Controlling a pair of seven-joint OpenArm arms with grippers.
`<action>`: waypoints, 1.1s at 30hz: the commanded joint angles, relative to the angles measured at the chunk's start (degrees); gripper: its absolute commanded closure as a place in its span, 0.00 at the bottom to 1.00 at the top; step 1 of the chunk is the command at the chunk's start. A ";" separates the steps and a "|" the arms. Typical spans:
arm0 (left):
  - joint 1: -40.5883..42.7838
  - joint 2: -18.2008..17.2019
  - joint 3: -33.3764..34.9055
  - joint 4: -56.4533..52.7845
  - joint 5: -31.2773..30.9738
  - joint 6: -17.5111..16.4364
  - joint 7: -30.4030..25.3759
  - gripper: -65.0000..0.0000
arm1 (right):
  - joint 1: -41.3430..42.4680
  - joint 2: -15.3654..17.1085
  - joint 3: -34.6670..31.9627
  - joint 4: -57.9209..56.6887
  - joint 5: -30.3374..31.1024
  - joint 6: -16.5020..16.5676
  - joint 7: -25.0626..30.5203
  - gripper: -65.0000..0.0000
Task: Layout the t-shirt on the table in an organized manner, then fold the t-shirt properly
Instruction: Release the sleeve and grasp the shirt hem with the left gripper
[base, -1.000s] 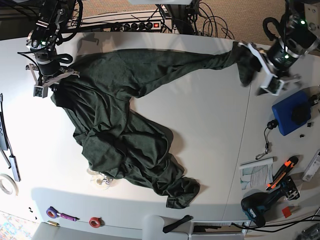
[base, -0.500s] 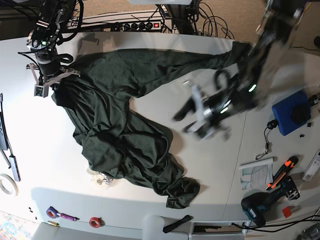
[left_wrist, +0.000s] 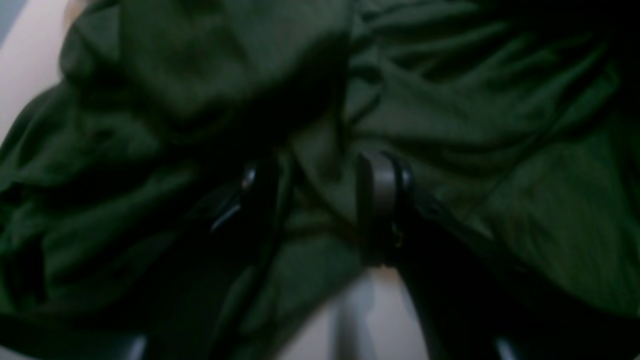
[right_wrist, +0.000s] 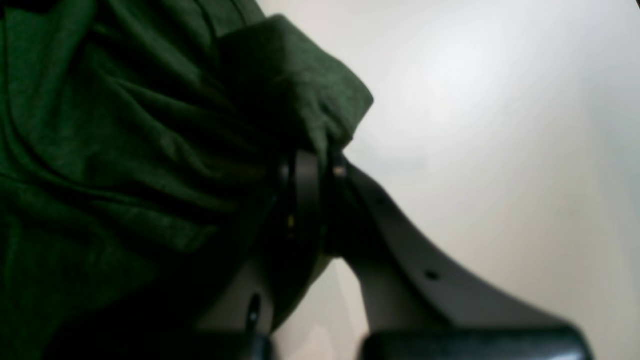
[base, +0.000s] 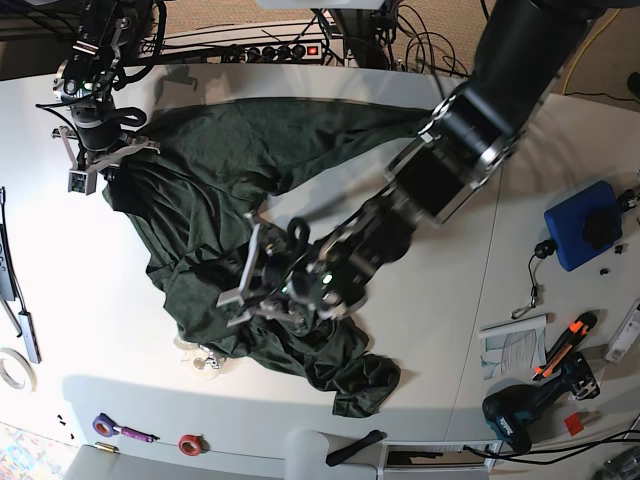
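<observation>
The dark green t-shirt (base: 200, 230) lies crumpled on the white table (base: 420, 350), stretching from the back left to the front middle. My right gripper (base: 95, 168) is at the shirt's back left corner. In the right wrist view it (right_wrist: 312, 165) is shut on a fold of the fabric (right_wrist: 150, 150). My left arm reaches across the table to the bunched middle of the shirt, where my left gripper (base: 255, 288) hovers low. In the left wrist view its fingers (left_wrist: 380, 200) stand apart, with wrinkled fabric (left_wrist: 450, 100) lying under and between them.
On the right side are a blue case (base: 583, 225), a sheet of paper (base: 512, 345), an orange tool (base: 565, 345) and a drill (base: 520, 415). Tape rolls (base: 190, 443) lie at the front left, black tools (base: 15, 290) along the left edge, and a power strip (base: 280, 50) with cables at the back.
My left arm has swung from the shirt's far right end at the back down to its bunched middle. The right arm has not moved.
</observation>
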 joint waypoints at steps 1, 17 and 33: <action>-3.26 2.08 -0.37 -1.31 -0.50 -0.39 -2.38 0.59 | 0.26 0.74 0.35 1.09 0.37 -0.24 1.27 1.00; -8.46 5.30 -0.22 -19.82 7.89 -0.85 -18.03 0.59 | 0.28 0.72 0.35 1.09 0.39 -0.24 1.31 1.00; -8.00 5.30 -0.22 -20.44 9.18 4.33 -23.98 0.59 | 0.28 0.72 0.35 1.09 0.39 -0.24 1.31 1.00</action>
